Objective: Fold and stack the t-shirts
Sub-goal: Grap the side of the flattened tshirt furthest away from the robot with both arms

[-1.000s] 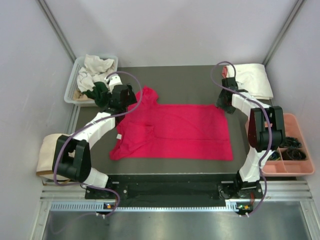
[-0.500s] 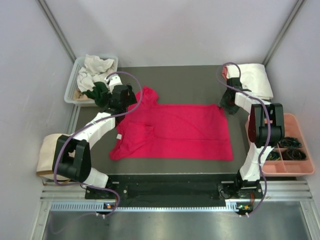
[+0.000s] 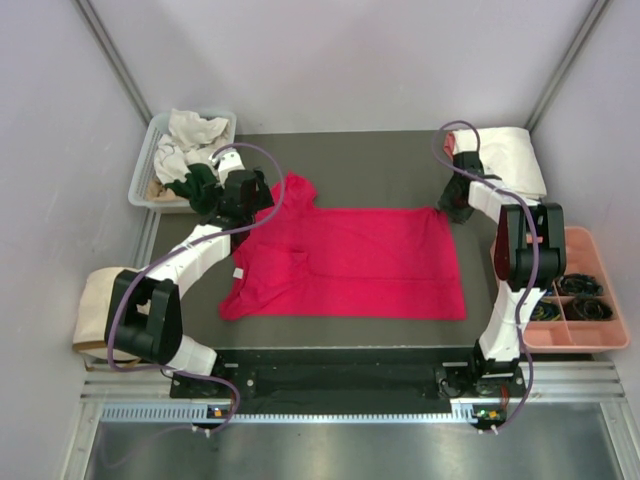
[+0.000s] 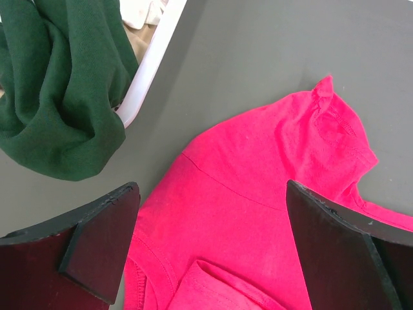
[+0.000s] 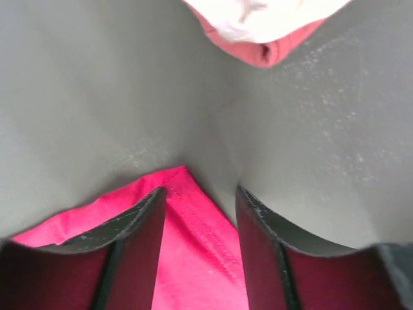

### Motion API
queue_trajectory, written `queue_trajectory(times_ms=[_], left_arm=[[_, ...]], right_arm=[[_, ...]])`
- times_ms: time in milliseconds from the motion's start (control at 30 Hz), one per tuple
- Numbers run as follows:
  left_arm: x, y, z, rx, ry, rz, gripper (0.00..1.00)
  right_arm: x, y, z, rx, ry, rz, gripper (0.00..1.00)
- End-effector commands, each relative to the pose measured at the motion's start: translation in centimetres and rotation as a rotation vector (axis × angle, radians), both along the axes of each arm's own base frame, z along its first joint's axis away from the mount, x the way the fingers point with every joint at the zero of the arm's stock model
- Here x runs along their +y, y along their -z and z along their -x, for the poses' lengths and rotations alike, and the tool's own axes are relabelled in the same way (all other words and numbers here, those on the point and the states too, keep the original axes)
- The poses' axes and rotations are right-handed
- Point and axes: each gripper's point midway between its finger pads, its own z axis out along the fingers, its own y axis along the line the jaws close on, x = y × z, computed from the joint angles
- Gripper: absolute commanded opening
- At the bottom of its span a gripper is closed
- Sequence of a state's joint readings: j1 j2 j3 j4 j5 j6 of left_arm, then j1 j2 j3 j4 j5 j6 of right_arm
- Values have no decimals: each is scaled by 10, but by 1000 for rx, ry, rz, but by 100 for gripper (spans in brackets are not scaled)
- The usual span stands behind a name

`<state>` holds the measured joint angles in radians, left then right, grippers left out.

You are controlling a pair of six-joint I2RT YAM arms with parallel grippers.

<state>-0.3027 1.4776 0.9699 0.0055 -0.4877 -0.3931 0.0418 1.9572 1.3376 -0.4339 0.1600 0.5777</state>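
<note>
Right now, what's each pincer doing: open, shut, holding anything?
Left pincer: wide open, empty, over the crimson t-shirt.
Right pincer: open, astride the t-shirt's corner, nothing gripped yet.

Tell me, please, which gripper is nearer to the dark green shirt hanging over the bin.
Left. The left gripper hovers right beside the dark green shirt; the right gripper sits across the table, at a corner of the red shirt.

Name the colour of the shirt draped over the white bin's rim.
Dark green shirt, clearest in the left wrist view.
</note>
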Motion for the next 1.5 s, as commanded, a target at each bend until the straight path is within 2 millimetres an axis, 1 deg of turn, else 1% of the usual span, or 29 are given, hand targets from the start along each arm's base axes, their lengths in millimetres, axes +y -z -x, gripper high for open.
queue_trajectory(times_ms=[0, 67, 233, 267, 333, 400, 433, 467, 500, 567, 633, 667, 733, 767, 833, 867, 933, 967, 1067, 1167, 1333, 1400, 1433, 1467], left_arm=[[0, -5, -4, -36, -15, 8, 99], [1, -4, -4, -33, -15, 8, 99], [0, -4, -4, -31, -16, 11, 99], [0, -4, -4, -31, -16, 11, 99], [0, -4, -4, -33, -17, 11, 99], [1, -4, -4, -31, -21, 8, 99], [2, -3, -5, -29, -26, 6, 99], [2, -1, -5, -23, -28, 5, 99], [2, -3, -6, -26, -28, 6, 99], [1, 1, -9, -19, -28, 2, 99], [-4, -1, -18, -26, -5, -4, 99], [-8, 2, -28, -19, 7, -10, 99], [-12, 5, -40, -6, 35, -36, 99], [-18, 10, -52, 3, 54, -46, 99], [-21, 14, -68, 12, 87, -96, 99], [-26, 18, -82, 21, 101, -112, 99], [-29, 21, -95, 31, 122, -152, 99], [-32, 23, -106, 28, 130, -162, 99], [-39, 24, -122, 24, 161, -185, 99], [-48, 26, -132, 11, 199, -178, 99], [-64, 35, -144, 15, 257, -138, 99], [-69, 41, -149, 28, 271, -122, 99], [-72, 48, -150, 40, 283, -115, 99], [-74, 44, -153, 32, 285, -109, 99]], right_arm=[[8, 5, -9, 0, -19, -37, 43], [8, 6, -9, 4, -23, -39, 38], [12, 10, -9, 15, -35, -54, 28], [13, 11, -9, 17, -39, -56, 23], [13, 12, -9, 22, -41, -63, 21], [14, 14, -8, 30, -43, -65, 14], [14, 14, -8, 30, -45, -66, 10], [13, 15, -8, 30, -43, -66, 3], [14, 15, -8, 30, -44, -67, 0], [14, 15, -8, 30, -45, -68, 0], [14, 16, -8, 32, -49, -70, 0], [16, 15, -8, 29, -50, -73, 0], [16, 15, -8, 29, -50, -76, 0], [15, 15, -9, 26, -50, -74, 0], [17, 16, -8, 29, -53, -81, 0], [15, 16, -8, 29, -52, -83, 0], [14, 17, -9, 29, -51, -94, 0], [14, 18, -9, 31, -48, -97, 0], [14, 18, -10, 29, -50, -105, 0], [14, 19, -10, 29, -50, -112, 0], [15, 19, -11, 31, -54, -113, 0], [15, 19, -11, 29, -54, -115, 0], [15, 18, -11, 28, -55, -114, 0], [15, 19, -11, 29, -54, -116, 0]])
